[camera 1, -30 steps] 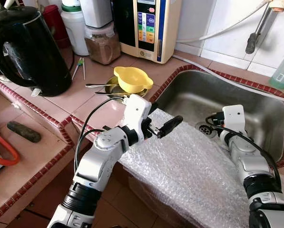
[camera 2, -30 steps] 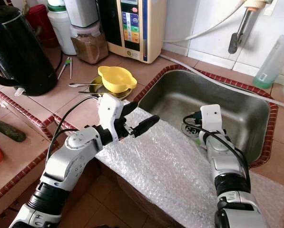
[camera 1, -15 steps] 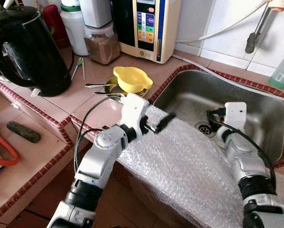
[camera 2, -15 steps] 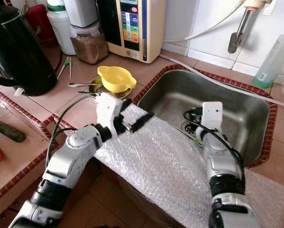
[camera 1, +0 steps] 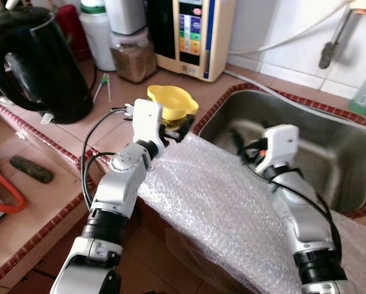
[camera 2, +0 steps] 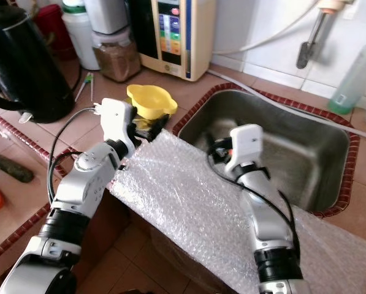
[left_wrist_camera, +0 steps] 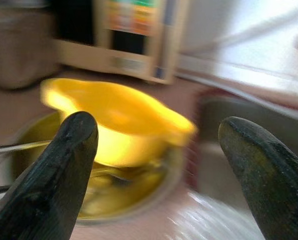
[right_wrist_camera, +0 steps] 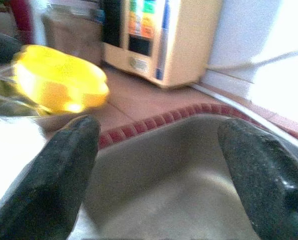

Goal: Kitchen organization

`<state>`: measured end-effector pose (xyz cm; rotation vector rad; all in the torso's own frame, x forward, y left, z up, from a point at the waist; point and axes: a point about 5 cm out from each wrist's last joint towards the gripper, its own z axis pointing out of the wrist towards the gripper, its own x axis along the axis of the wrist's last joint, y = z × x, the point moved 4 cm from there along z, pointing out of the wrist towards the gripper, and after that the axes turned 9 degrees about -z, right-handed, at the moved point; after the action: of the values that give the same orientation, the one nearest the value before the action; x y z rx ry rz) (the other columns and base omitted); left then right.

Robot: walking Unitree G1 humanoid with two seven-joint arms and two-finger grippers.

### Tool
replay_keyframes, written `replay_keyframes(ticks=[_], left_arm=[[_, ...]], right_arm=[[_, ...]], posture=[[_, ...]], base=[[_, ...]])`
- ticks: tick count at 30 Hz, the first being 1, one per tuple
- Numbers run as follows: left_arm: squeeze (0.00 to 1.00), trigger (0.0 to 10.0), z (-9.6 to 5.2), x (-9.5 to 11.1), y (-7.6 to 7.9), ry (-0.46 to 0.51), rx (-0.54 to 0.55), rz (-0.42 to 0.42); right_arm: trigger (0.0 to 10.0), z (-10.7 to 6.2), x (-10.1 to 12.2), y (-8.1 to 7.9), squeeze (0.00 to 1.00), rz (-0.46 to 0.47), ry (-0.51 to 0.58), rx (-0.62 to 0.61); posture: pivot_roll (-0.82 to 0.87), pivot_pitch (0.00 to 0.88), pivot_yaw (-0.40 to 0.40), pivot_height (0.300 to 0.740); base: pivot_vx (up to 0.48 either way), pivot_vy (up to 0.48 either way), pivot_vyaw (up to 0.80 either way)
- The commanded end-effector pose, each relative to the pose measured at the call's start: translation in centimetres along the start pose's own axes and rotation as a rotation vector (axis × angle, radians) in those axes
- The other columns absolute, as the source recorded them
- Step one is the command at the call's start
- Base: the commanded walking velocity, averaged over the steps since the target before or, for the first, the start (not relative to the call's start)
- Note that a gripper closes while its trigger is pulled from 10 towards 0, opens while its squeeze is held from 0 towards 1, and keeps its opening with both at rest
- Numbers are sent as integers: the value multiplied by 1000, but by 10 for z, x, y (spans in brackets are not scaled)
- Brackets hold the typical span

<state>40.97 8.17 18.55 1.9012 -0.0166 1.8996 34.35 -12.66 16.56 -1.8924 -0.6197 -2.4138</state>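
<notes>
Here the left gripper (left_wrist_camera: 156, 150) was reaching over the far edge of a sheet of bubble wrap (camera 1: 232, 208) toward the yellow bowl (camera 1: 172, 101), its two black fingers (left_wrist_camera: 64, 175) spread wide with nothing between them. The bowl sat on a shallow metal dish (left_wrist_camera: 153, 190) on the tiled counter (camera 1: 91, 131), just beside the left rim of the steel sink (camera 1: 330, 153); a spoon handle (left_wrist_camera: 14, 148) lay across the dish. In the left wrist view the bowl appeared between and beyond the fingertips, blurred, not touched by either. The right gripper (right_wrist_camera: 158, 170) hung over the left part of the sink basin, above the bubble wrap's edge, its fingers likewise held wide apart and empty, pointing toward the bowl and the red-tiled sink rim. The bubble wrap draped from the counter edge and sink front down toward the floor, under both forearms. Further back on the counter stood a black electric kettle (camera 1: 38, 64) at the left, a jar of brown powder (camera 1: 133, 56), a white plastic container (camera 1: 97, 33), and a cream-coloured water appliance (camera 1: 192, 30) with a coloured button panel against the wall. A pair of green-handled tweezers or similar (camera 1: 104, 86) lay between kettle and jar. A clear bottle (camera 2: 351, 76) stood at the far right of the sink.
</notes>
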Motion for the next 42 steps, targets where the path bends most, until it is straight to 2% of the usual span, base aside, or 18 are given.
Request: replay_keyframes(ticks=[1, 3, 9, 11, 12, 13, 14, 15, 16, 17, 19, 24, 32, 36, 41, 42], left_arm=[[1000, 10000, 6, 11, -21, 42, 127, -85], [1000, 10000, 10, 14, -23, 50, 142, -110], [1000, 10000, 16, 18, -23, 50, 154, -116], [1000, 10000, 19, 15, -29, 24, 188, -139], [875, 10000, 20, 13, -32, 10, 202, -151], [573, 10000, 20, 12, -33, 2, 211, -161], [145, 10000, 22, 11, -34, -3, 219, -173], [145, 10000, 22, 11, -34, -3, 219, -173], [27, 10000, 23, 11, -35, -9, 224, -179], [0, 10000, 24, 11, -35, -11, 228, -191], [0, 10000, 25, 12, -35, -12, 231, -199], [0, 10000, 31, 15, -38, -32, 269, -279], [0, 10000, 40, 33, -31, -8, 256, -303], [0, 10000, 41, 28, -29, -56, 269, -318], [0, 10000, 41, 19, -27, -119, 263, -295], [0, 8392, 41, 18, -27, -126, 270, -311]], right_arm=[[10000, -7, 14, -10, 1000, 9, 31, 31], [10000, -12, 16, -16, 1000, 11, 36, 48], [10000, -22, 16, -27, 1000, 42, 21, 61], [10000, -25, 17, -34, 1000, 47, 11, 71], [10000, -26, 17, -36, 1000, 44, 10, 75], [10000, -26, 18, -37, 1000, 42, 10, 78], [10000, -27, 19, -37, 1000, 42, 8, 79], [10000, -27, 19, -37, 1000, 42, 8, 79], [10000, -27, 20, -37, 1000, 41, 6, 79], [10000, -27, 21, -36, 1000, 33, 9, 77], [10000, -28, 22, -36, 1000, 26, 10, 76], [10000, -28, 27, -37, 1000, 2, 17, 83], [10000, -33, 26, -43, 1000, -4, -3, 93], [10000, -33, 25, -45, 1000, -3, -11, 95], [10000, -33, 25, -48, 1000, 3, -14, 104], [10000, -33, 25, -50, 1000, 6, -17, 114]], posture=[[-162, 99, 78, 740], [-166, 100, 80, 740], [-172, 101, 84, 740], [-181, 102, 85, 740], [-183, 100, 87, 740], [-183, 100, 87, 740], [-184, 99, 87, 740], [-184, 99, 87, 740], [-185, 98, 87, 740], [-186, 97, 89, 740], [-186, 97, 89, 740], [-203, 98, 98, 740], [-205, 101, 110, 740], [-202, 103, 114, 740], [-204, 108, 117, 740], [-205, 110, 117, 740]], base=[[0, 0, 0], [0, 0, 0], [0, 0, 0], [0, 0, 0], [0, 0, 0], [0, 0, 0], [0, 0, 0], [0, 0, 0], [0, 0, 0], [0, 0, 0], [0, 0, 0], [0, 0, 0], [0, 0, 0], [0, 0, 0], [0, 0, 0], [0, 0, 0]])
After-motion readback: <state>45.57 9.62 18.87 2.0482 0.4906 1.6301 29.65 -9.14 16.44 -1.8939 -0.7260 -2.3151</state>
